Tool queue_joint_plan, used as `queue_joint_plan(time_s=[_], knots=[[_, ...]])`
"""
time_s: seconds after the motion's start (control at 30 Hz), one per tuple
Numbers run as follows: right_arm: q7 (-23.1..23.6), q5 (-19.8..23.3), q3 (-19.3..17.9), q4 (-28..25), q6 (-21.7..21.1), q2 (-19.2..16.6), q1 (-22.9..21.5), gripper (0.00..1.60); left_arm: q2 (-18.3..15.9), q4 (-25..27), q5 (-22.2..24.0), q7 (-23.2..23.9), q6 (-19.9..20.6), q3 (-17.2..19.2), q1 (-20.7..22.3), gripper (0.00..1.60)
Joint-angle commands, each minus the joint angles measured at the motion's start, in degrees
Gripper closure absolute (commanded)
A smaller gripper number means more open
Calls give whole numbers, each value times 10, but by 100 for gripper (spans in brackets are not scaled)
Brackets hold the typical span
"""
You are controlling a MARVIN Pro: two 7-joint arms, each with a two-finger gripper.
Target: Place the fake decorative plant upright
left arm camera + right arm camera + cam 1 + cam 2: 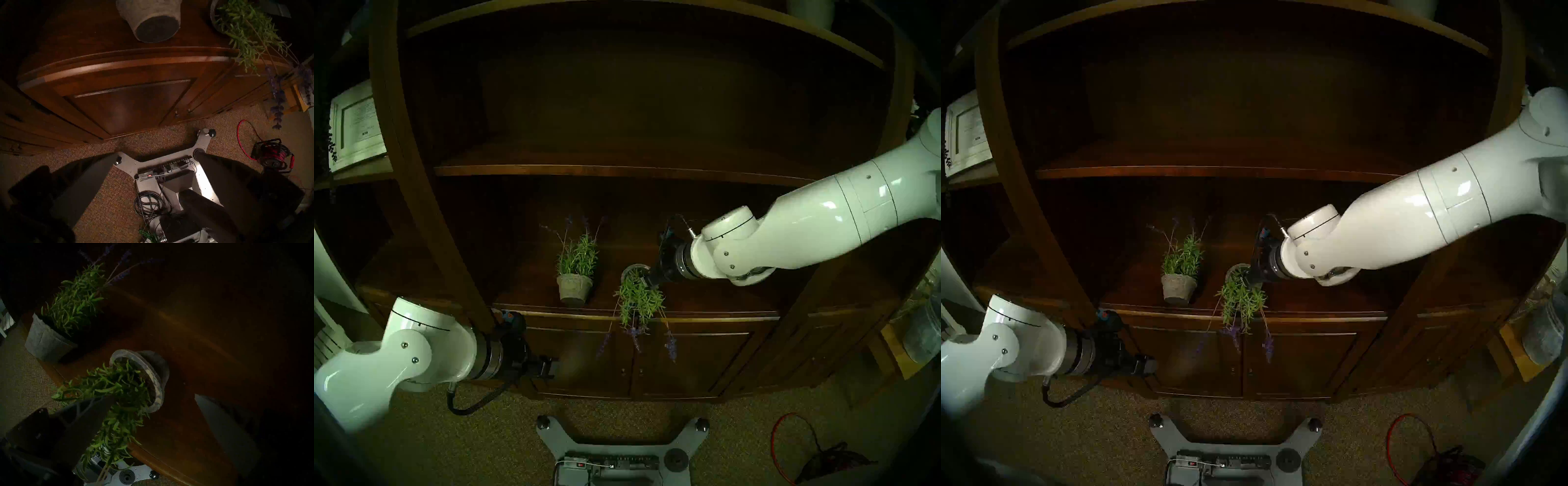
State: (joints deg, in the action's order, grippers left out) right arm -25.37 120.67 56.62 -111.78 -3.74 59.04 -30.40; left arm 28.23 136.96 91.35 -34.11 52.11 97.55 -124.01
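A dark wooden cabinet (653, 317) with shelves above and panelled doors below fills the dim room; speckled carpet (449, 448) lies in front of it, with a red cable (782, 441) coiled on it off to the cabinet's right. On the cabinet's lower ledge an upright potted plant (575, 271) stands in a grey pot. Just right of that upright plant lies the tipped plant (638, 298), its pot (153, 377) on its side on the ledge, mouth toward the cabinet's front edge, green leaves and purple flower spikes hanging over that edge in front of the doors.

The right arm reaches in from the right and angles down toward the tipped plant; the right claw (153, 399) is spread wide, one finger in the foliage and the other on the far side of the pot, not gripping it. The left claw (548, 366) hangs low, in front of the cabinet's left door, released and empty.
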Motion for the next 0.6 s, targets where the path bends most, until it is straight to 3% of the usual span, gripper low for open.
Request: queue_joint_plan(time_s=[0.0,0.57], knots=[[9,-13,-16,7,21,-3,-8,0,-1,7,0,0,-1,7,4,0],[32,-26,-21,14,55,-5,-2,0,-1,7,0,0,-1,7,4,0]])
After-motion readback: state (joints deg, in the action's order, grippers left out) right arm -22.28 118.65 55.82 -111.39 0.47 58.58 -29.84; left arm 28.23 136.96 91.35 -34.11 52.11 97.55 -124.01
